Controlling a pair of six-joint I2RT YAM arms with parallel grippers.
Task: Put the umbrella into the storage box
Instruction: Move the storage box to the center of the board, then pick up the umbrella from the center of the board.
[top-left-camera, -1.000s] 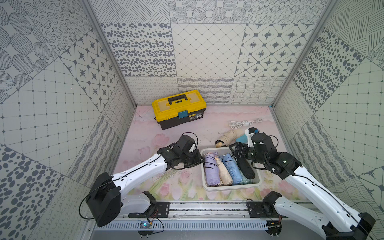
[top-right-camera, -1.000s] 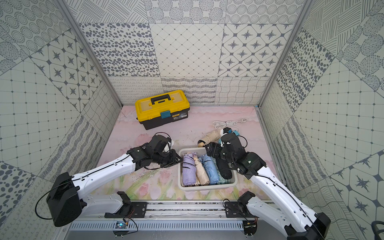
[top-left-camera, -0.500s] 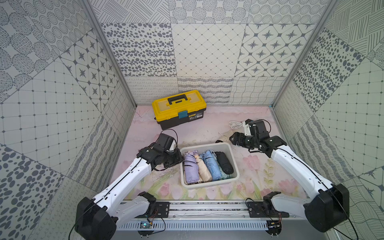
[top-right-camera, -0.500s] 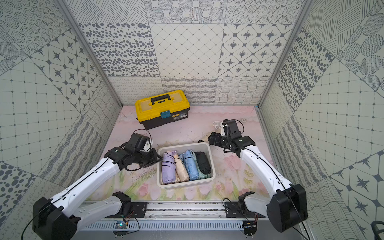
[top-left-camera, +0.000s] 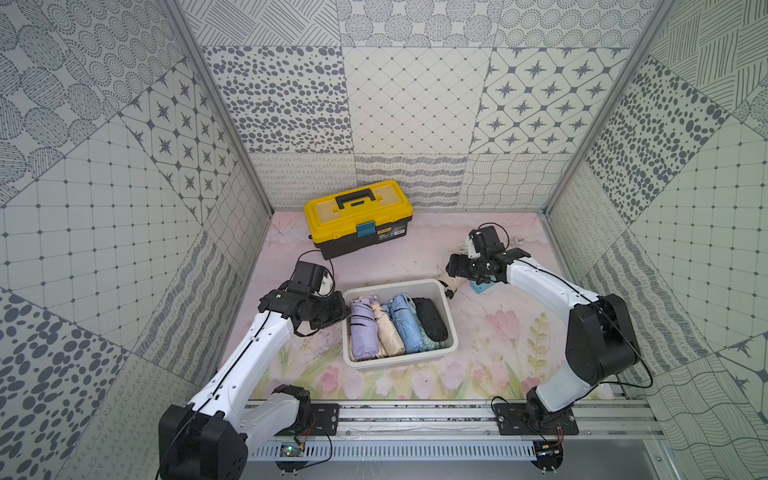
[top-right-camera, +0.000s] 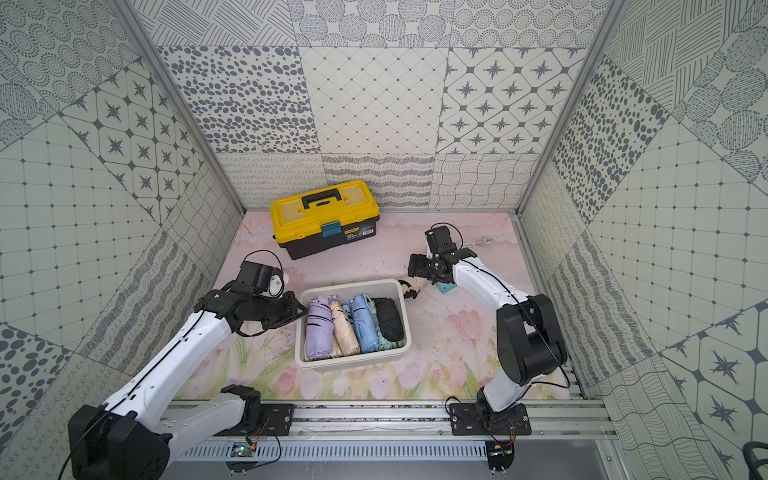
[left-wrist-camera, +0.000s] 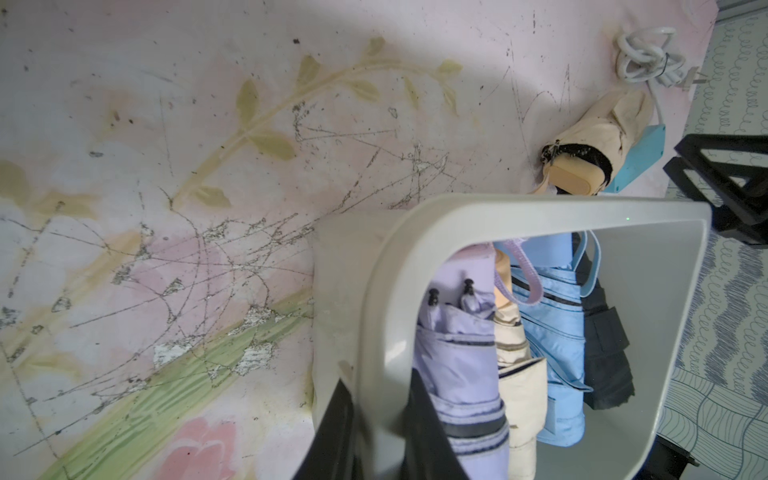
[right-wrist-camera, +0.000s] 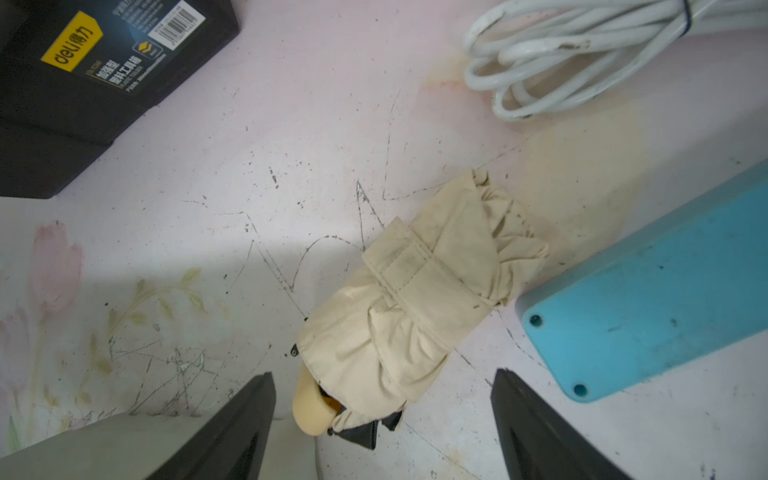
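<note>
Right end effector (right-wrist-camera: 382, 372) spread over umbrella (right-wrist-camera: 419, 286), at 1 o'clock of storage box (top-left-camera: 399, 360); descend centred on strap, clear of blue block (right-wrist-camera: 648, 299). Left end effector (left-wrist-camera: 380, 386) clamps box rim.

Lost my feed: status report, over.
Left gripper shut on white plastic storage box rim. Right gripper open over folded cream umbrella, outside box. Turquoise block alongside.

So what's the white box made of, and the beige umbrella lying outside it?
Box: probably plastic. It looks smooth and slightly shiny, with rounded, moulded edges.
Umbrella: soft cloth, likely woven. It looks dull, with wrinkles, folds and visible stitching.
</note>
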